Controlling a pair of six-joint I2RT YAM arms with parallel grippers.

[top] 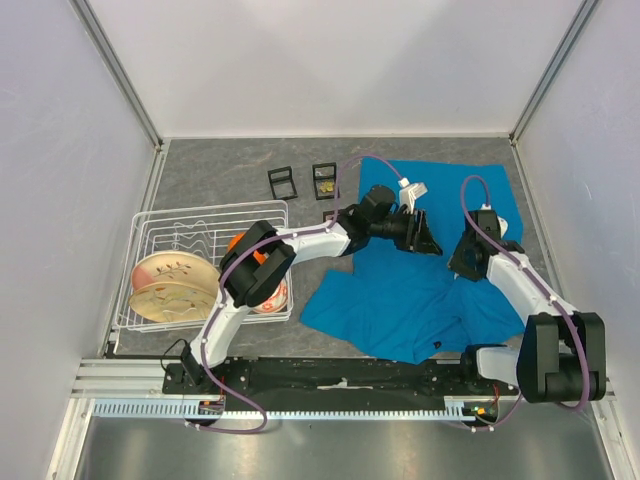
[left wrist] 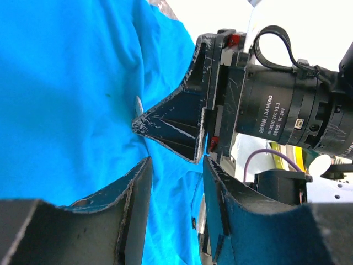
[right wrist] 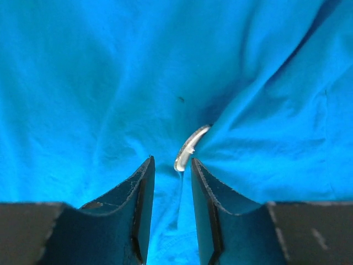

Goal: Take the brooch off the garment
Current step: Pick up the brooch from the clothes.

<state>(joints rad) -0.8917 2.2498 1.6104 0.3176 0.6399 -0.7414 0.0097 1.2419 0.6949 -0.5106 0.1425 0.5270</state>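
Note:
The teal-blue garment (top: 420,290) lies spread on the right half of the table. The brooch (right wrist: 188,148) is a small curved silvery piece pinned in a pucker of the cloth. In the left wrist view it (left wrist: 138,104) shows as a small glint. My right gripper (right wrist: 172,161) is open by a narrow gap, tips down on the cloth, with the brooch just ahead of its right fingertip (right wrist: 194,164). In the top view it (top: 460,268) is over the shirt's middle. My left gripper (left wrist: 176,163) is open over the cloth beside the right gripper (left wrist: 138,124), and in the top view it (top: 425,238) is near the shirt's upper part.
A white wire dish rack (top: 150,225) with plates (top: 172,285) stands at the left. Two small black open boxes (top: 283,182) (top: 325,178) sit behind the shirt's left edge. White walls close in the table on three sides.

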